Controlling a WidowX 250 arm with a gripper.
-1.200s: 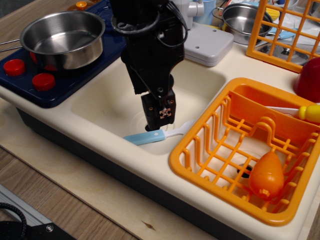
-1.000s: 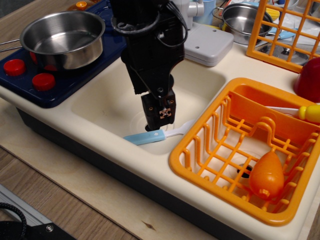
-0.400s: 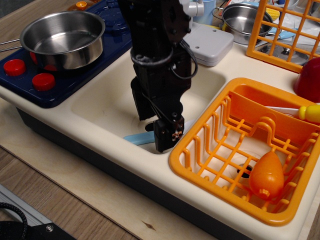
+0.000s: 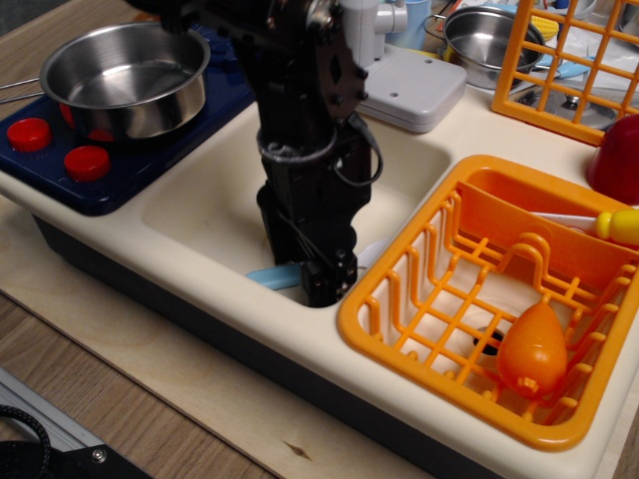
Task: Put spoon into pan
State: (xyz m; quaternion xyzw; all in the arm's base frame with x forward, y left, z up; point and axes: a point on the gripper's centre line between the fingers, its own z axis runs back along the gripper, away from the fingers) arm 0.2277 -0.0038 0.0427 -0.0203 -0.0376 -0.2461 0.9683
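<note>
Down in the cream sink (image 4: 215,205), the black gripper (image 4: 321,289) reaches to the basin floor, right over the spoon (image 4: 275,276). Only a short stretch of the spoon's light blue handle shows to the left of the gripper, and a sliver of its white end peeks out on the other side, near the wall of the orange dish rack (image 4: 399,329). The spoon lies flat on the bottom of the sink at its near edge. The arm's bulk hides the fingertips, so I cannot tell whether they are apart or closed on the handle. The pan (image 4: 125,75) sits well apart from the spoon, up on the dark blue toy stove (image 4: 120,170) at the far left, upright, with its thin wire handle sticking out toward the left edge. Two red knobs (image 4: 58,148) sit on the stove just in front of the pan. Inside the orange rack lies an orange toy (image 4: 532,349), and a yellow-handled utensil (image 4: 609,225) with a white shaft rests across the rack's far right rim. Behind the sink stands a grey faucet base (image 4: 414,85), and beyond it a smaller steel bowl (image 4: 489,40) sits beside an upright orange grid (image 4: 569,60). A dark red object (image 4: 617,160) shows at the right edge. Everything rests on a wooden tabletop (image 4: 130,389).
</note>
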